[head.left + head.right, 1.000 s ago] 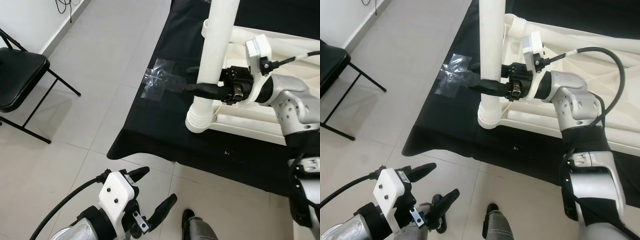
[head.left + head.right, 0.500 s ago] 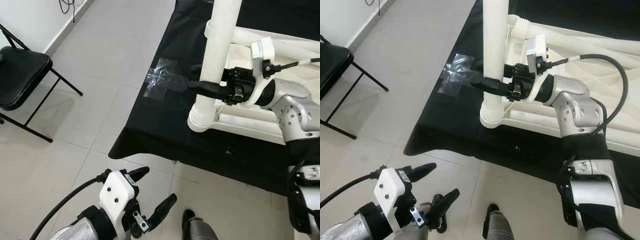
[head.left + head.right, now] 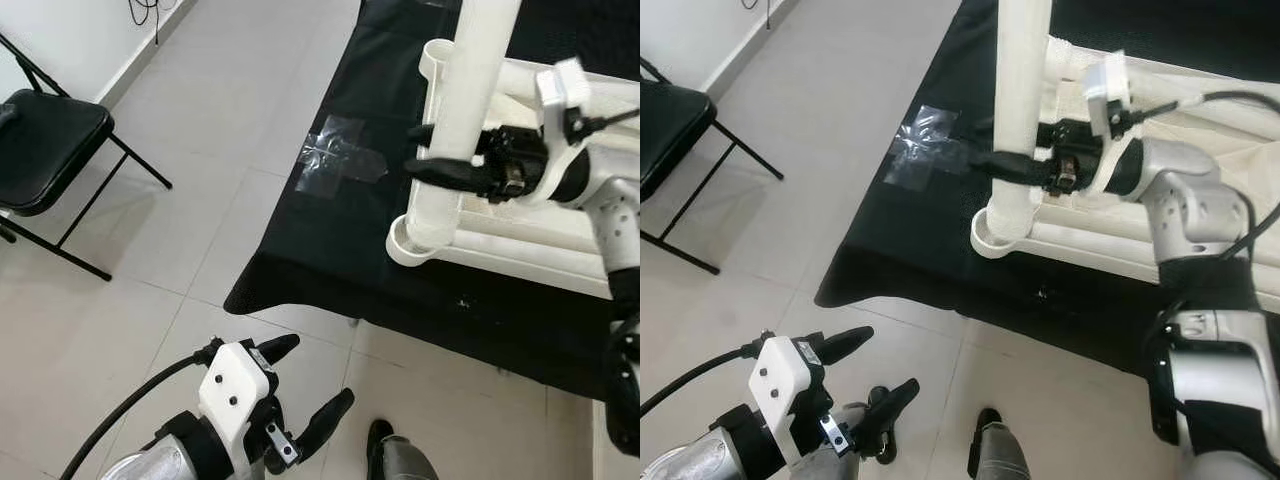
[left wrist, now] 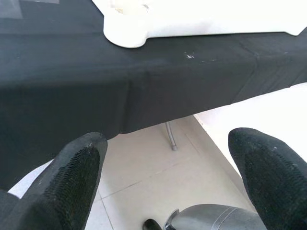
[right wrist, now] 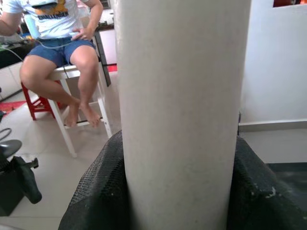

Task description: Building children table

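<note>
A white tubular table leg (image 3: 468,95) stands upright, slightly tilted. Its lower end sits in a round corner socket (image 3: 412,240) of the white tabletop frame (image 3: 530,228), which lies upside down on a black cloth (image 3: 320,240). My right gripper (image 3: 437,152) is shut on the leg a little above the socket. In the right wrist view the leg (image 5: 182,105) sits between both black fingers (image 5: 96,191). My left gripper (image 3: 305,385) hangs open and idle at table height off the front edge, with black fingertips (image 4: 79,175) spread wide.
A black folding chair (image 3: 40,150) stands on the tiled floor to the left. Clear tape (image 3: 340,160) is stuck on the cloth near the leg. A person (image 5: 62,43) sits on a stool beyond the leg. My foot (image 3: 395,460) is near the cloth's front edge.
The camera has shifted a little. My right gripper keeps its hold on the leg, whose top now leans slightly further right. The left arm has not moved.
</note>
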Controlling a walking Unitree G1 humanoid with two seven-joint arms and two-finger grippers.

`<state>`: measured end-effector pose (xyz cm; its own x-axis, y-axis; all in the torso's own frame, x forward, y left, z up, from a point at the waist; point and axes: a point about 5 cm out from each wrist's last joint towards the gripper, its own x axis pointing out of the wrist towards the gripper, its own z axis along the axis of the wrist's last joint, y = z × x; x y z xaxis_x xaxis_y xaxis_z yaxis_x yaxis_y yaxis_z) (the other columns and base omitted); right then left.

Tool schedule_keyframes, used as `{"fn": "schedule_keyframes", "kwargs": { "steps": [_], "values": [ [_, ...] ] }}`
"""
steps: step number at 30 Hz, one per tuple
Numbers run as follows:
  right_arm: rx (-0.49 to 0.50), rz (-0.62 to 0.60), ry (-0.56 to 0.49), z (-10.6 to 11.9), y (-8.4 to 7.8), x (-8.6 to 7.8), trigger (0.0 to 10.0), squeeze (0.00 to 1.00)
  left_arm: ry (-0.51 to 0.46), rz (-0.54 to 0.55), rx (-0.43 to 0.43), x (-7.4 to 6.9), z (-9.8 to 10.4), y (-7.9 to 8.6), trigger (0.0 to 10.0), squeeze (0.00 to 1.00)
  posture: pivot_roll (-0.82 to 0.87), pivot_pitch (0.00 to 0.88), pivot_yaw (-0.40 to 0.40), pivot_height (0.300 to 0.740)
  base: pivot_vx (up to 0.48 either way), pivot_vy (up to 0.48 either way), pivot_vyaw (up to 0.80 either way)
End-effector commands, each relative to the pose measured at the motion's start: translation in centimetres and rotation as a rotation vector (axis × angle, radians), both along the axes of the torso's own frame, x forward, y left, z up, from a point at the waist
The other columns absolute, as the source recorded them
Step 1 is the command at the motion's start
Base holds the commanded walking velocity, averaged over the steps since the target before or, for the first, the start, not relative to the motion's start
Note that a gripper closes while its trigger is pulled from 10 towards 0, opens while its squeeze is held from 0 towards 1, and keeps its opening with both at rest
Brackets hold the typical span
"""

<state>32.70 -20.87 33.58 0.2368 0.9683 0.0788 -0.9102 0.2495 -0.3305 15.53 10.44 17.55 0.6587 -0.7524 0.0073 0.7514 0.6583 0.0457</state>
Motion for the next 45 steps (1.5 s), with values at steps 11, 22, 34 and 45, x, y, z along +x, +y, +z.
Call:
{"fn": "schedule_keyframes", "kwargs": {
  "steps": [11,22,34,45],
  "values": [
    [0.136,-0.103,-0.088,1.4,0.7,0.5,10.0,0.00,0.048,-0.020,0.014,-0.3,-0.8,0.0,10.0,0.00,0.02,0.369,0.008,0.740,0.000,0.000,0.00],
    [0.332,-0.242,-0.073,0.7,0.9,0.9,10.0,0.00,0.051,-0.025,0.014,-0.3,-0.9,0.0,10.0,0.00,0.02,0.367,0.013,0.740,0.000,0.000,0.00],
    [0.272,-0.366,-0.117,0.4,-0.8,-1.1,10.0,0.00,0.048,-0.021,0.012,0.0,-0.9,0.2,10.0,0.00,0.01,0.369,0.014,0.740,0.000,0.000,0.00],
    [0.273,-0.388,-0.131,0.5,-1.4,-2.8,10.0,0.00,0.048,-0.021,0.017,0.2,-1.1,0.4,10.0,0.00,0.00,0.360,0.029,0.740,0.000,0.000,0.00]
  ]
}}
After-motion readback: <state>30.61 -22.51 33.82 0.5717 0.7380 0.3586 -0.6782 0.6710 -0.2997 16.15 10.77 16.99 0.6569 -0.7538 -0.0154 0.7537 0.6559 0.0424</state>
